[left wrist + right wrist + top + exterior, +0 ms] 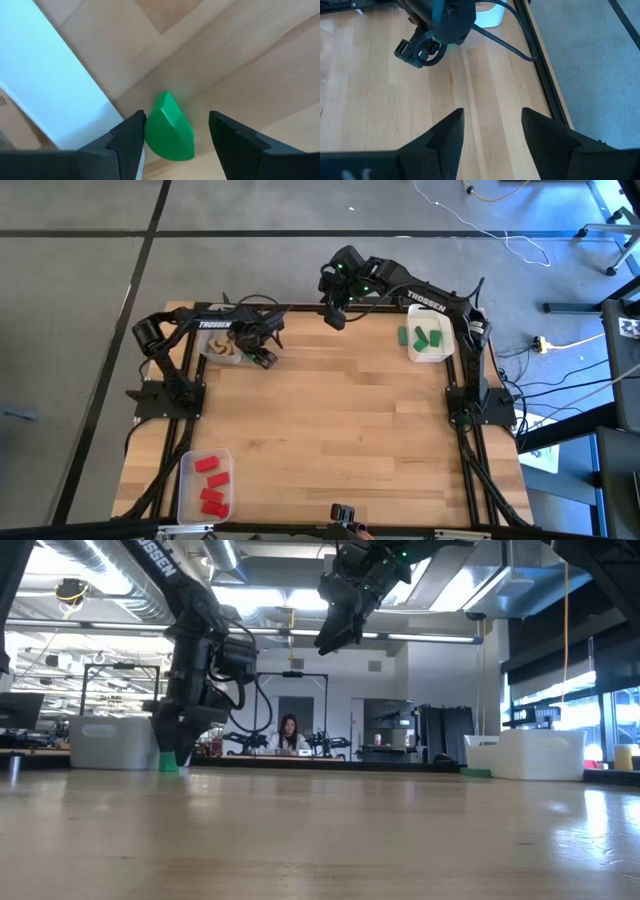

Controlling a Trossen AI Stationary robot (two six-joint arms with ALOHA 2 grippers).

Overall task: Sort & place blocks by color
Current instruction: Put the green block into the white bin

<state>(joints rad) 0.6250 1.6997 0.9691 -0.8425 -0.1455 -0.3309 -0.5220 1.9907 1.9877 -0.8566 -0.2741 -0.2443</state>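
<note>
A: Lighting? High view is even and bright, soft overhead light, the table [330, 420] has no hard shadows, only faint ones under the arms.

B: Low view is backlit. Ceiling strip lights [300, 600] blow out above the table, arms go to near silhouettes. Near part of the table is blurred, with a pale sheen.

A: Left wrist view?

B: Soft focus up close. The green block [170, 127] is saturated, edges fuzzy, with a small shadow on the table beside it. The bin wall [55, 95] next to the block is washed out, bluish white.

A: Right wrist view is evenly lit and fairly sharp on the wood.
</note>
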